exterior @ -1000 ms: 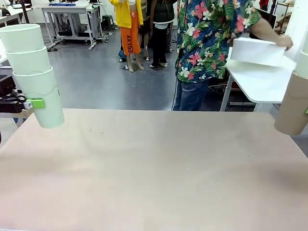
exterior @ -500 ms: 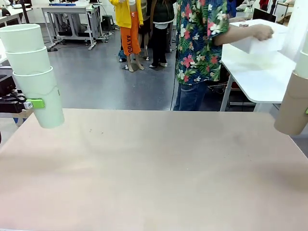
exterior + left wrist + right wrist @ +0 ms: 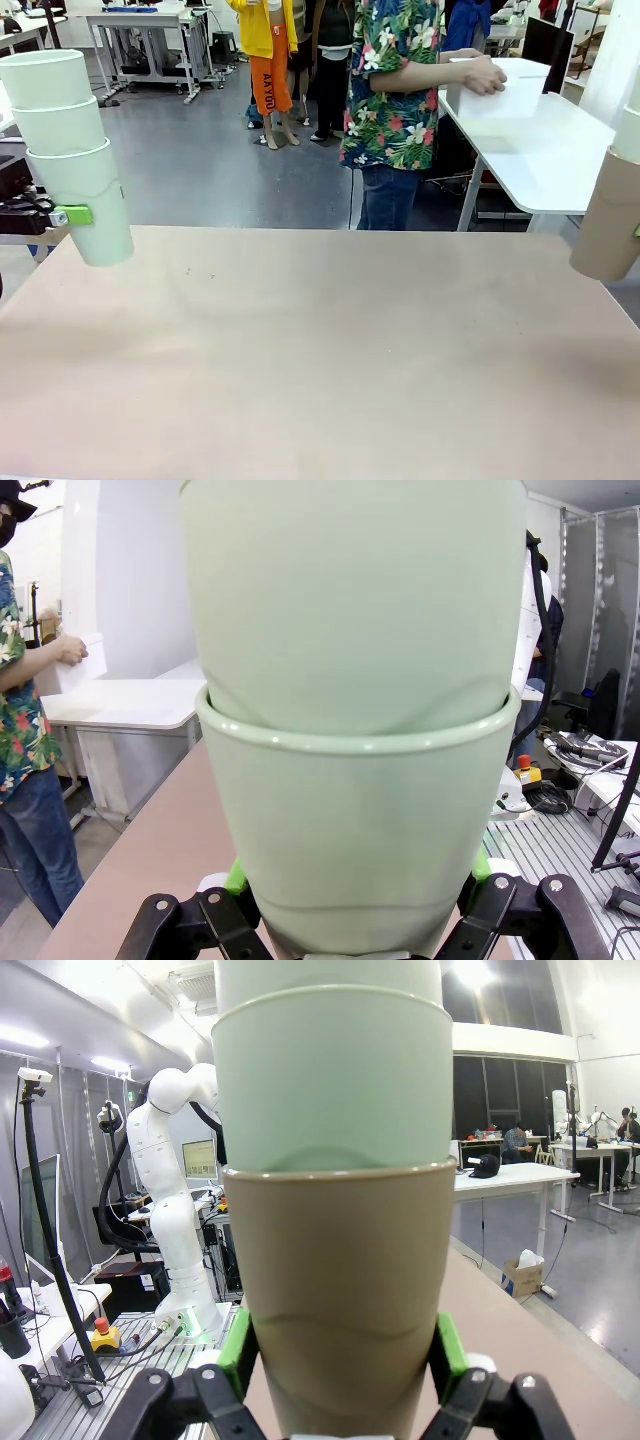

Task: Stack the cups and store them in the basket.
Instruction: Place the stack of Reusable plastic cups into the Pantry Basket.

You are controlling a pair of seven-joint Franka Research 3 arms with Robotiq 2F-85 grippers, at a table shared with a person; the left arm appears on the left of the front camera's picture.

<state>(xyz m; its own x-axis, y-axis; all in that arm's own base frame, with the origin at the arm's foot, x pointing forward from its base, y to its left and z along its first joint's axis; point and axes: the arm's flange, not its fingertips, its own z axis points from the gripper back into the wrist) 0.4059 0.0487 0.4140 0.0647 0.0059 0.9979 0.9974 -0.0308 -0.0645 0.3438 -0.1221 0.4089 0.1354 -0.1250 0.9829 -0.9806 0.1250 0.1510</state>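
My left gripper [image 3: 78, 215] is shut on the lowest of three nested mint green cups [image 3: 70, 150], held tilted above the table's left edge. In the left wrist view its green pads [image 3: 237, 876] press that cup [image 3: 360, 830] from both sides. My right gripper [image 3: 340, 1400] is shut on a taupe cup [image 3: 340, 1290] with mint cups [image 3: 330, 1080] nested in it. That stack [image 3: 608, 225] hangs at the right edge of the front view. The white basket [image 3: 500, 95] is on a white side table behind, under a person's hand [image 3: 485, 75].
The brown table [image 3: 320, 350] lies between the two stacks. A person in a flowered shirt [image 3: 390, 90] stands beyond its far edge beside the white side table [image 3: 545, 160]. My other arm [image 3: 170, 1210] shows far off in the right wrist view.
The person has turned and shifted left, and the white basket has moved with their hands from far right toward the side table's middle. Both grippers and their cup stacks have stayed still.
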